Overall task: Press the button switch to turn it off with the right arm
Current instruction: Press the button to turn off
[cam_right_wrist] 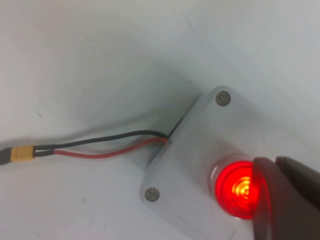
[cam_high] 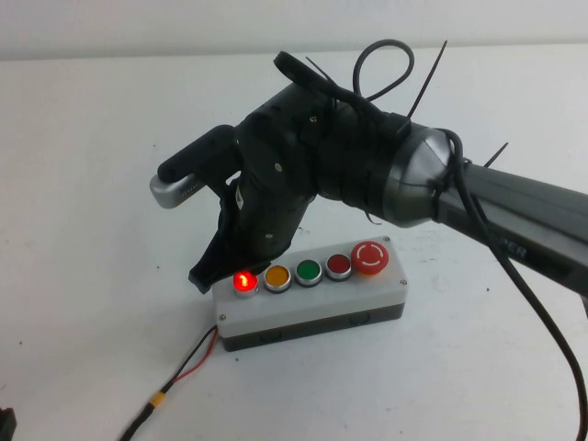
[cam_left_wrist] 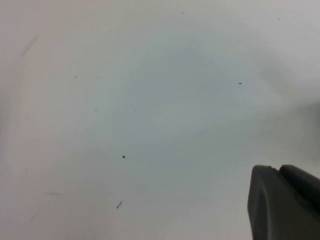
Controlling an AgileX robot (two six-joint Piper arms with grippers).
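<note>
The button switch [cam_high: 243, 282] glows bright red at the left end of the grey five-button box [cam_high: 312, 312]. My right arm [cam_high: 386, 175] reaches in from the right. My right gripper [cam_high: 204, 274] is shut, pointing down, its tip just beside and over the glowing button. In the right wrist view the lit button [cam_right_wrist: 237, 189] is partly covered by the shut right gripper [cam_right_wrist: 275, 162] above the box lid [cam_right_wrist: 185, 150]; I cannot tell whether they touch. My left gripper [cam_left_wrist: 277, 170] is shut over bare table, out of the high view.
On the box stand an orange button [cam_high: 277, 277], a green button [cam_high: 307, 272], a darker red button [cam_high: 338, 265] and a large red mushroom button [cam_high: 370, 257]. Red and black wires [cam_high: 188, 366] with a yellow connector [cam_high: 158, 401] run from the box's left end.
</note>
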